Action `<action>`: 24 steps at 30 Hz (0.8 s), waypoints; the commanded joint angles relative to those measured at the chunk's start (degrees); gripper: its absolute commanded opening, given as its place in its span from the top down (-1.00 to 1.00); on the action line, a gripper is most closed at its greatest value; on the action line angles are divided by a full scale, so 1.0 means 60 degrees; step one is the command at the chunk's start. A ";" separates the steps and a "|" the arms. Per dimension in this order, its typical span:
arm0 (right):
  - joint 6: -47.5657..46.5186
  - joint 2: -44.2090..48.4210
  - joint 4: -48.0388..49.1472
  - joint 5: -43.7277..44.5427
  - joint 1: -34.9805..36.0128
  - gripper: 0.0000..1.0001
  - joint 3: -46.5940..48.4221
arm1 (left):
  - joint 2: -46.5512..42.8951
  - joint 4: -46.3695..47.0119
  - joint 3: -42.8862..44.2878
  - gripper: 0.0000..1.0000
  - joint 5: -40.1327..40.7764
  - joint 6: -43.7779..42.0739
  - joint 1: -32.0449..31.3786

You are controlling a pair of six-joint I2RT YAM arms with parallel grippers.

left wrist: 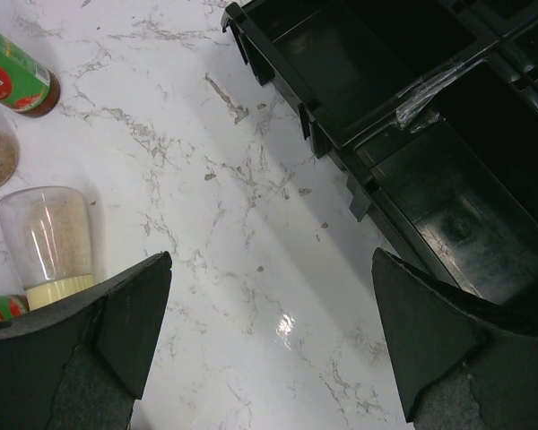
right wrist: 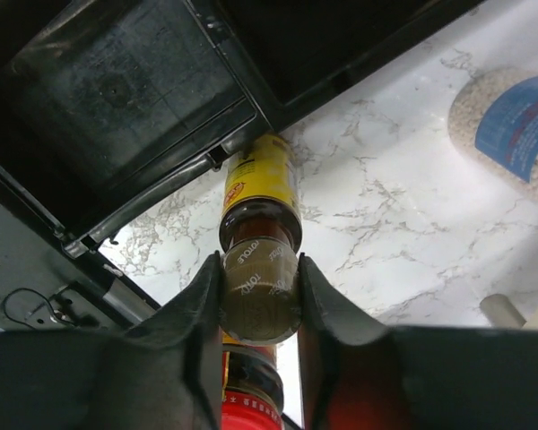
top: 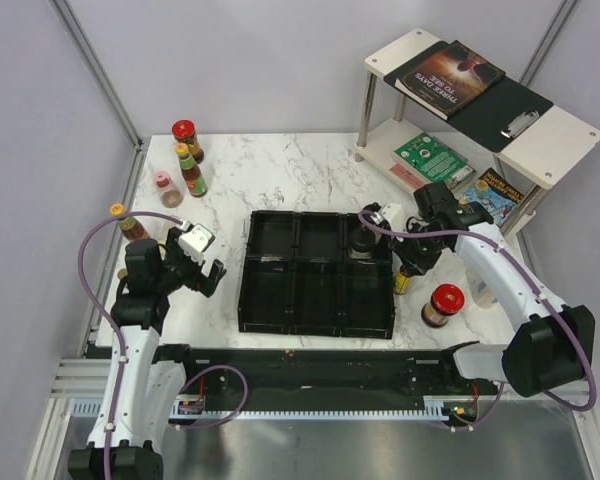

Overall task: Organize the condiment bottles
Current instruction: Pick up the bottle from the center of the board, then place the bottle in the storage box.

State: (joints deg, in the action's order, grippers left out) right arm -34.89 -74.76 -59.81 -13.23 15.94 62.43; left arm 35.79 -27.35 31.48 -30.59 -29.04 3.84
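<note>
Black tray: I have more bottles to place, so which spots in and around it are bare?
Five compartments look bare; only the back right one holds a jar. Marble behind the tray is free too. Its right side is crowded: right gripper shut on a yellow-labelled bottle, red-capped jar beside.

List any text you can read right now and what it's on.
"THREE DAYS TO SEE", upright to the top camera: dark book.
"TOTOLE", as best I can read it: neck of the yellow-labelled bottle clamped in the right gripper.
Too small or blurred to read: green book, blue book, green-labelled bottle.
</note>
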 commanded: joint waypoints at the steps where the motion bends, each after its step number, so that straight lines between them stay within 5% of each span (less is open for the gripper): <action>1: 0.0029 0.0126 -0.0124 -0.0109 -0.0035 0.91 0.0286 | -0.0003 0.0223 -0.0033 -0.99 -0.0278 -0.0302 0.0064; 13: 0.0088 0.0083 -0.1867 0.0184 -0.0006 1.00 0.5031 | 0.0070 0.0209 -0.0003 -0.99 -0.0219 -0.0258 0.0078; 24: 0.0864 -0.1630 -0.0463 0.0507 0.2102 1.00 0.7244 | 0.0275 0.0223 0.0011 -0.99 -0.0146 -0.0258 0.0078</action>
State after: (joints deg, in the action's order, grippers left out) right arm -32.49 -80.53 -69.01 -10.22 24.71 100.82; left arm 37.17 -27.35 31.48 -30.59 -29.04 4.05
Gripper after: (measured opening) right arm 0.395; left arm 0.993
